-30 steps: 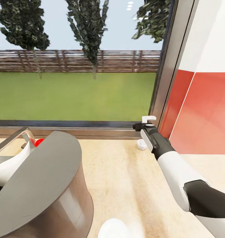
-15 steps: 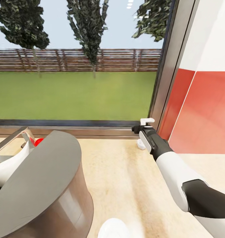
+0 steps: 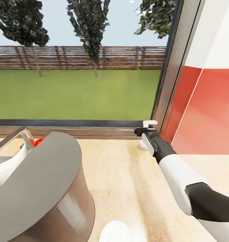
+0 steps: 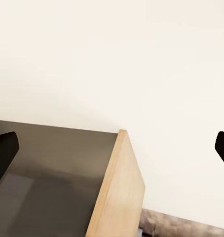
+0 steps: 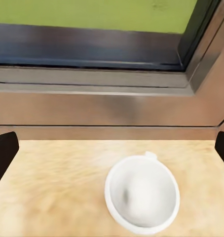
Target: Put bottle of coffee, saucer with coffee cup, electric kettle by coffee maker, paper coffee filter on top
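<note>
One coffee cup (image 5: 142, 200) near window sill, right gripper (image 3: 145, 128) jaws wide above.

White coffee cup (image 5: 142, 198), light wood-grain kitchen countertop (image 3: 127, 181) — dark grey coffee maker (image 3: 43, 188), red wall (image 3: 208, 114)

Even, bright daylight comes through the window (image 3: 77, 84), with no harsh glare. Shadows on the worktop (image 3: 127, 181) are faint and soft. Rendered edges look slightly smeared, and the coffee cup (image 5: 142, 200) shows a dim grey shade inside.
</note>
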Controlling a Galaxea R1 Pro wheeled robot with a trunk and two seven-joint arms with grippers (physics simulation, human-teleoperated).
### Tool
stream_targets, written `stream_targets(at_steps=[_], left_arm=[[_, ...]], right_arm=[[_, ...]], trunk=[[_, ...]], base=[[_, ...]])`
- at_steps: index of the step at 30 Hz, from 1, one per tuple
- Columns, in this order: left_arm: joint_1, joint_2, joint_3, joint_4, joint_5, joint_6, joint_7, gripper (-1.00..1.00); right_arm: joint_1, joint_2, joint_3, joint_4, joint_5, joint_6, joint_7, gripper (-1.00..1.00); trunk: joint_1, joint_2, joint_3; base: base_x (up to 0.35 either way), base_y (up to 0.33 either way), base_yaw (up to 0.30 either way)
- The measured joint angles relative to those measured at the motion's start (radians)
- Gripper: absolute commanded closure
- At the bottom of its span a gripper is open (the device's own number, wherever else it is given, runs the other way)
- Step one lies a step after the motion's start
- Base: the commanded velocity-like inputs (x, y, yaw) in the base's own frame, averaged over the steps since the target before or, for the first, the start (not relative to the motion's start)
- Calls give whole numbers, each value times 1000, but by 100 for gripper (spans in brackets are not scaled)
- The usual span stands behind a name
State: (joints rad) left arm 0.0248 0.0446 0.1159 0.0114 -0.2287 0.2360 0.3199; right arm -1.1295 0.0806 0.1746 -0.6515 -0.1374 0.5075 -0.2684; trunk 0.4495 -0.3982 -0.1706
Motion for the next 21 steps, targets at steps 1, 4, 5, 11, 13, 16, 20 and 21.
stream_targets(at_steps=[1,4,5,11,13,16,20,21], left_arm=[[0,0,0,0,0,0,0,-100],[0,0,0,0,0,0,0,-100],[0,0,0,0,0,0,0,-100],[1,0,-1,0,0,1,0,-100],[1,0,-1,0,0,1,0,-100],[1,0,-1,0,0,1,0,-100],[1,0,-1,0,0,1,0,-100],[1,0,-1,0,0,1,0,-100]], right_arm=[[0,0,0,0,0,0,0,-100],[0,0,0,1,0,0,0,-100],[0,0,0,2,0,0,0,-100],[0,1,0,2,-1,0,0,-100],[0,1,0,2,-1,0,0,-100],[1,1,0,4,-1,0,1,-100],[0,1,0,5,-1,0,2,-100],[0,1,0,7,-2,0,2,-100]], trunk=[[0,0,-2],[0,0,-6],[0,0,-8],[0,0,-18],[0,0,-21],[0,0,-26],[0,0,-32],[0,0,-34]], base=[[0,0,0],[0,0,0],[0,0,0],[0,0,0],[0,0,0],[0,0,0],[0,0,0],[0,0,0]])
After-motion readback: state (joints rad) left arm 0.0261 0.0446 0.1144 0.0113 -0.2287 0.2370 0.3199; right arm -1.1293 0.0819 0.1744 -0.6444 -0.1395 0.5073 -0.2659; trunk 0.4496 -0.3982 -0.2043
